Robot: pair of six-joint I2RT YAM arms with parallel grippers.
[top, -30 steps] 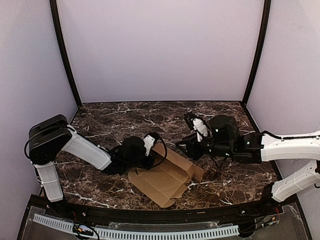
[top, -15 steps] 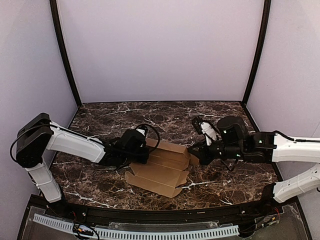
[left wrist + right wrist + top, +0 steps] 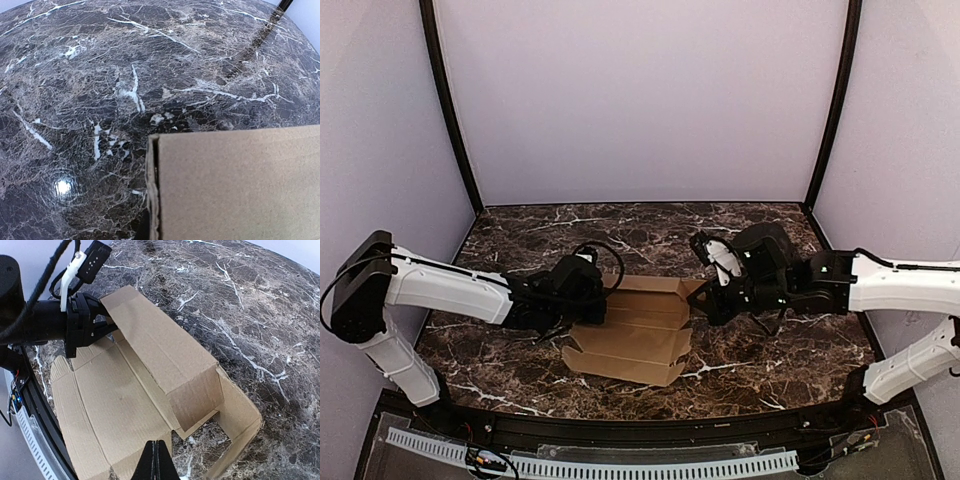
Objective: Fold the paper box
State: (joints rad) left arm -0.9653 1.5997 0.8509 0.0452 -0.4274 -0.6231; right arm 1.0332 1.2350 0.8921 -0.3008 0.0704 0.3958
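The paper box (image 3: pixel 632 335) is a brown die-cut cardboard piece lying mostly flat on the middle of the dark marble table. Its far long panel (image 3: pixel 160 347) is lifted and folded up, with an end flap bent down at its right. My left gripper (image 3: pixel 588 300) holds the left end of that raised panel, which shows in the right wrist view (image 3: pixel 87 327). In the left wrist view the cardboard (image 3: pixel 240 185) fills the lower right, and the fingers are hidden. My right gripper (image 3: pixel 156 455) is shut and empty, its tips over the box's right edge (image 3: pixel 703 303).
The marble table (image 3: pixel 520 240) is bounded by lilac walls with black corner posts (image 3: pixel 450 110). A black rail with a white perforated strip (image 3: pixel 590 462) runs along the near edge. Both arms reach in low from the sides.
The box has turned from skewed to lying square and shifted left. My left gripper has drawn back to the left with its edge. My right gripper swung right, then came back left.
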